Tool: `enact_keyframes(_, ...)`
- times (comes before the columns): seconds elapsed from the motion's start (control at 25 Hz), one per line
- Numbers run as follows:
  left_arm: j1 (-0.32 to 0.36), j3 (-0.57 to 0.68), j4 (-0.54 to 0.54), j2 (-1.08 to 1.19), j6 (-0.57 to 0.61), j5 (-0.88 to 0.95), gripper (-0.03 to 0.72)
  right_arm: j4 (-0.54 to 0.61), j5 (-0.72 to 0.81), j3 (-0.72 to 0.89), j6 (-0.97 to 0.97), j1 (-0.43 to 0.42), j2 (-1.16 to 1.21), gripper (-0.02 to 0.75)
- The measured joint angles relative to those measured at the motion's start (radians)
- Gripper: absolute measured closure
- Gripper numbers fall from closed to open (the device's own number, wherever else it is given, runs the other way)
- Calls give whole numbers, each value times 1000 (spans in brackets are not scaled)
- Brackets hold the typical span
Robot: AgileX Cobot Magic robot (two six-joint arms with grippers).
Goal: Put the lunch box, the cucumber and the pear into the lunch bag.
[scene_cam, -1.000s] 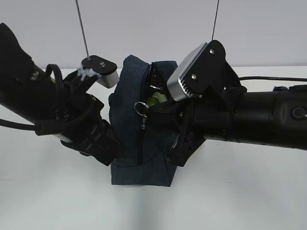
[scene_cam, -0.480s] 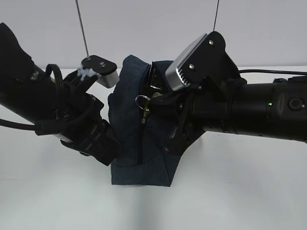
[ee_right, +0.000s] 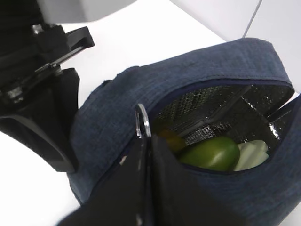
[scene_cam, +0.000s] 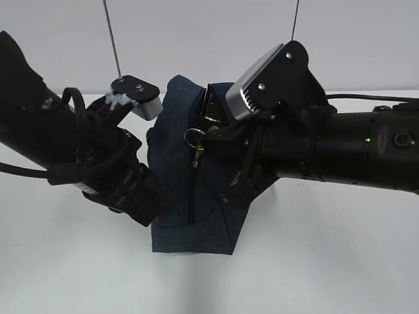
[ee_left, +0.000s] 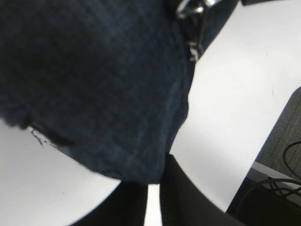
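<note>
The navy lunch bag [scene_cam: 191, 226] stands upright mid-table with its top open. In the right wrist view the bag [ee_right: 188, 75] holds the green cucumber [ee_right: 210, 153], the yellow-brown pear [ee_right: 170, 137] and the pale green lunch box lid [ee_right: 252, 153] against a silver lining. My right gripper [ee_right: 147, 141] is shut on the silver ring pull [ee_right: 142, 121]; in the exterior view the gripper [scene_cam: 204, 140] sits at the bag's upper front by the ring [scene_cam: 192, 137]. My left gripper [ee_left: 154, 178] pinches the bag's fabric [ee_left: 94, 70] at its lower left side [scene_cam: 152, 208].
The white table [scene_cam: 327, 261] surrounds the bag. Both black arms crowd the bag from either side. The table's edge and floor cables [ee_left: 277, 188] show at the right of the left wrist view.
My right gripper has drawn the ring pull slightly up. The green contents seen through the opening in the exterior view are now hidden behind my gripper. The left arm has not moved.
</note>
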Motion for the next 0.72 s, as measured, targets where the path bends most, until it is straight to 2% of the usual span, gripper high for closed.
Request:
enact_keyframes(0.28,0,-1,4,0,0,2,685,2,18,-30,0,-6,0,738)
enact_keyframes(0.72,0,-1,12,0,0,5,685,3,16,-34,0,-61,0,738)
